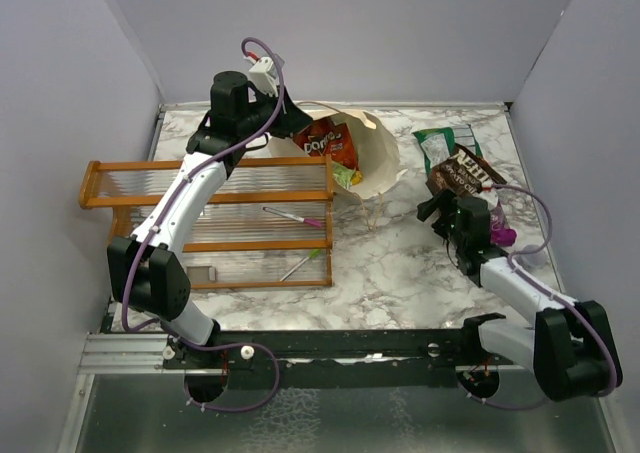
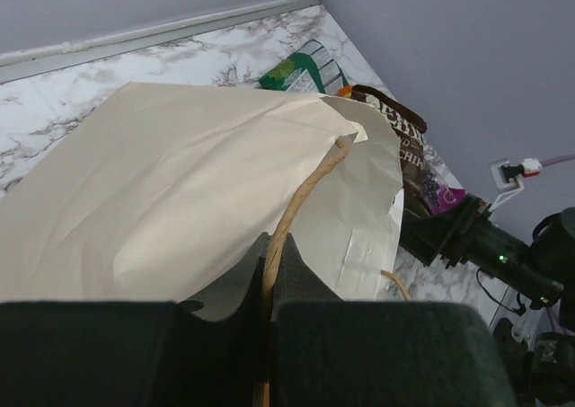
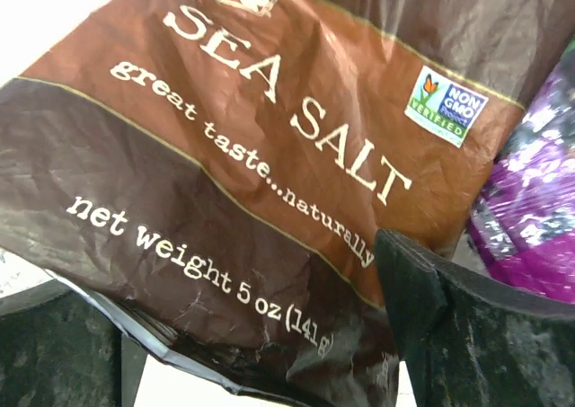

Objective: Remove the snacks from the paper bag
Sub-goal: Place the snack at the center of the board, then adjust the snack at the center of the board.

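Note:
The cream paper bag (image 1: pixel 378 158) lies on its side at the back centre, its mouth facing the front. A red chip bag (image 1: pixel 325 138) and a lime packet (image 1: pixel 346 178) show in the mouth. My left gripper (image 1: pixel 283 133) is shut on the bag's twine handle (image 2: pixel 305 187) at the mouth; the bag's wall (image 2: pixel 180 182) fills the left wrist view above the gripper (image 2: pixel 272 245). My right gripper (image 1: pixel 443 213) is open, its jaws wide on either side of the lower edge of a dark brown sea-salt packet (image 3: pixel 269 155), also in the top view (image 1: pixel 462 173). A green-white packet (image 1: pixel 440 138) lies behind it, a magenta one (image 1: pixel 502 235) beside it.
An orange wooden rack (image 1: pixel 215 198) with clear slats stands on the left, with two thin pink-and-green sticks (image 1: pixel 295 216) on it. Grey walls close in the marble table (image 1: pixel 380 273) at back and sides. The bag's second twine handle (image 1: pixel 380 208) trails on the table.

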Controlling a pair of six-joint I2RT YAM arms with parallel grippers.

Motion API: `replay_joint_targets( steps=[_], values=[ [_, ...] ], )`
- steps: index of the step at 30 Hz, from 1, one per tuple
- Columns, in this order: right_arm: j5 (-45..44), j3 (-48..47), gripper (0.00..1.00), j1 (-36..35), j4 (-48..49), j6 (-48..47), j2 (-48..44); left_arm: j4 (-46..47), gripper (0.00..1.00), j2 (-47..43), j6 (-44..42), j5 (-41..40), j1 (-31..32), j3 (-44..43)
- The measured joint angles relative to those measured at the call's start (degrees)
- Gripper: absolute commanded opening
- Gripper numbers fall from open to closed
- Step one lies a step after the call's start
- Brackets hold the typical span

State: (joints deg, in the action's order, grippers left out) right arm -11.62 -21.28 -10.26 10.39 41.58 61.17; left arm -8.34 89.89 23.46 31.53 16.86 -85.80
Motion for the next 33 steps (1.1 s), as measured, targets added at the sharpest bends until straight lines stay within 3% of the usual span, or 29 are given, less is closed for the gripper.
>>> replay_joint_targets(
  steps=[8,18,21,28,33],
  values=[
    [3.5,-6.3,1.00,0.0,-6.1,-2.3,4.2,0.2,0.00,0.0,0.2,0.3,-0.1,0.0],
    [3.4,-14.7,1.00,0.0,-10.9,-10.4,-8.7,1.4,0.00,0.0,1.5,1.6,-1.4,0.3],
    [5.1,-15.8,0.96,0.0,-10.4,-13.1,-9.6,1.5,0.00,0.0,1.7,1.8,-1.5,0.4],
    [14.5,-20.6,0.83,0.0,-9.5,-16.6,-2.0,1.9,0.00,0.0,2.1,2.3,-1.5,0.5],
    [16.1,-21.2,0.78,0.0,-8.9,-16.6,4.0,2.1,0.00,0.0,2.2,2.4,-1.5,0.6]
  ],
)
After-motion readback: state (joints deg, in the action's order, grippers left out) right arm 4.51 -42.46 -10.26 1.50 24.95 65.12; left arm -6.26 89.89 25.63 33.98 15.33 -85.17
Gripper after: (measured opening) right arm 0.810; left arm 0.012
